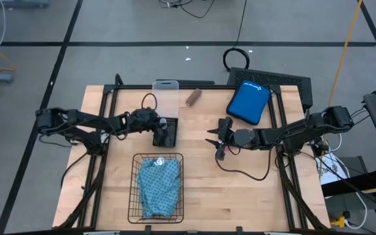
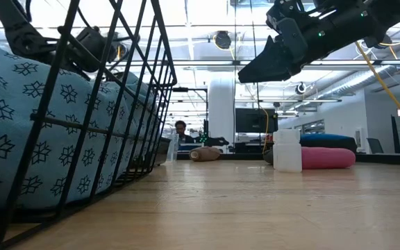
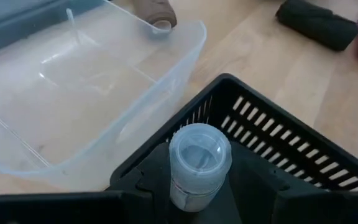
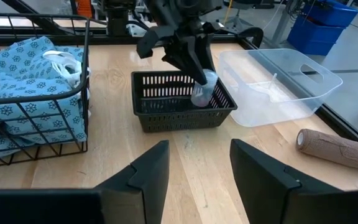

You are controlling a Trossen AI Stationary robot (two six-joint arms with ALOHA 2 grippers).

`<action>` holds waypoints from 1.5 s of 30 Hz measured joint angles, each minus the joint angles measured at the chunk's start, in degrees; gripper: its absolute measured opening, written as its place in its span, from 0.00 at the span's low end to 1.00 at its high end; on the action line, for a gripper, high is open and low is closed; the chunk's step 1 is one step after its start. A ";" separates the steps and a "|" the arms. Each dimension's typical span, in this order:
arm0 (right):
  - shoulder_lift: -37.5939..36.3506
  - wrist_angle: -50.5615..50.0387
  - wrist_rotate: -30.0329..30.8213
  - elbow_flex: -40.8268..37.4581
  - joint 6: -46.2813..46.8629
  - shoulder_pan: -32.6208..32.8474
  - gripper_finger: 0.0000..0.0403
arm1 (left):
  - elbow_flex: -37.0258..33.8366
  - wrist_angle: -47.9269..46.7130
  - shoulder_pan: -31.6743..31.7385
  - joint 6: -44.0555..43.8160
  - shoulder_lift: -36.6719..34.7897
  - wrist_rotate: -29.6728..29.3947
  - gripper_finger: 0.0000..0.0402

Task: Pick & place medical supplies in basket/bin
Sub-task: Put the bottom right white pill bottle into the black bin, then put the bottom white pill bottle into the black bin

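Pinching a vial [image 3: 199, 163] over the black tray [image 4: 182, 101], my left gripper [image 4: 199, 79] sits beside the clear box [image 4: 278, 84]. The teal cloth [image 1: 158, 185] lies in the basket [image 1: 136, 189]. My right gripper [image 1: 215, 140] hovers spread at mid-table, near the brown roll [image 1: 193, 98].

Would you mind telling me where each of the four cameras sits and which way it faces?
High view: overhead, straight down on the table; both arms show.
Low view: at tabletop height, level across the wood past the basket; the right gripper hangs above.
Left wrist view: on the left arm, over the small black tray; the left gripper holds a vial.
Right wrist view: on the right arm, past its open fingers toward the tray.
Shared: both wrist views show vial, tray and clear plastic box.
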 joint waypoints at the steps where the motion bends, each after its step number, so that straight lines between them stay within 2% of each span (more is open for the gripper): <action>1: 0.00 -0.01 0.00 0.00 0.00 0.00 0.40 | 0.00 -0.18 0.00 -0.17 0.14 -0.02 0.33; 5: 0.00 0.00 0.00 0.00 0.00 0.00 0.40 | 0.00 -0.21 0.00 -1.47 1.02 -0.07 0.34; 13: 0.00 0.00 0.00 0.02 0.00 0.00 0.40 | 0.02 -0.46 0.00 -2.31 2.23 -2.50 0.57; 19: 0.00 -0.01 0.00 0.02 0.00 0.00 0.39 | 0.02 -0.23 -0.02 -2.56 2.20 -2.47 0.64; 38: 0.00 0.00 -0.02 0.02 0.00 0.00 0.40 | 0.25 0.12 -0.29 -2.99 2.13 -1.40 0.62; 45: 0.02 -0.02 -0.02 0.02 -0.17 0.01 0.40 | 4.40 -4.33 -3.11 -1.47 2.11 -0.50 0.61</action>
